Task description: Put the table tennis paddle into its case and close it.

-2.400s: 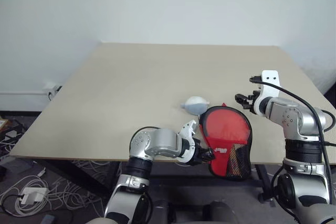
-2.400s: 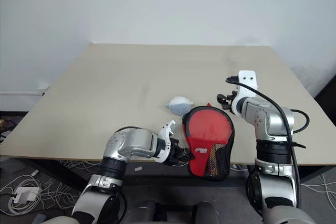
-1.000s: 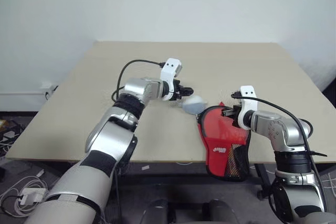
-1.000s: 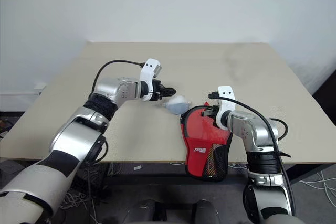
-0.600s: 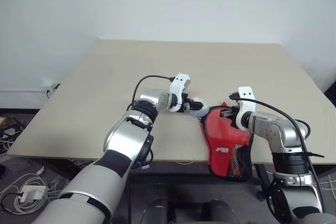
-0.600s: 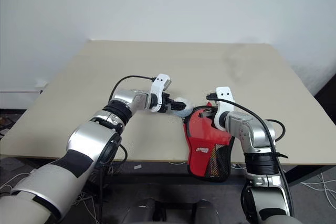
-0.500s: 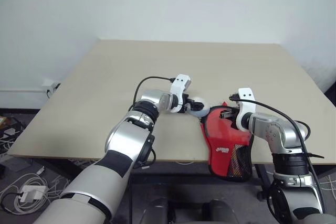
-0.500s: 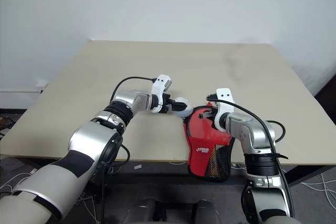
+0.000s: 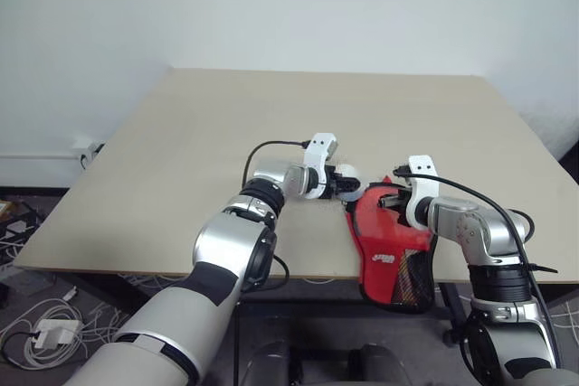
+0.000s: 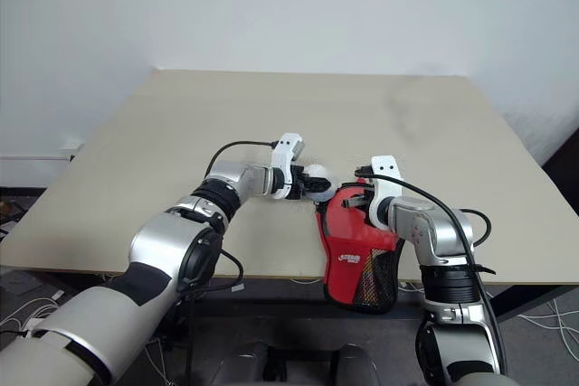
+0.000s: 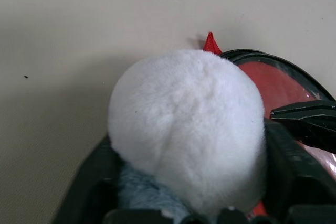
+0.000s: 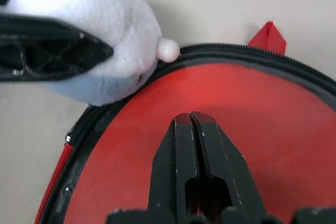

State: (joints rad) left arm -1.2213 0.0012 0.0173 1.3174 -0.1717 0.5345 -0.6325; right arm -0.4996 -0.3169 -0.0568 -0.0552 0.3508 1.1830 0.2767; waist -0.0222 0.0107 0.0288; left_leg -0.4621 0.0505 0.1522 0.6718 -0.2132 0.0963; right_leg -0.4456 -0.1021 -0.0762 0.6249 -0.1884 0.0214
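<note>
Fluffy white-grey lump is what the left gripper is closing its fingers around right now, the zipper's charm by the look of it. It sits on the table right up against the rim of the case, which lies at the near table edge with its mesh end hanging over. The right gripper has its fingers pressed together, tips resting on a smooth red surface inside the zip line. That looks like the table tennis paddle already lying in the open case, though I can't swear to it. So I'd say we're at the grab-the-zipper-charm stage before zipping. Next move, I reckon: pull the lump along the case's rim to draw the zipper shut while the right keeps things pinned down.
</note>
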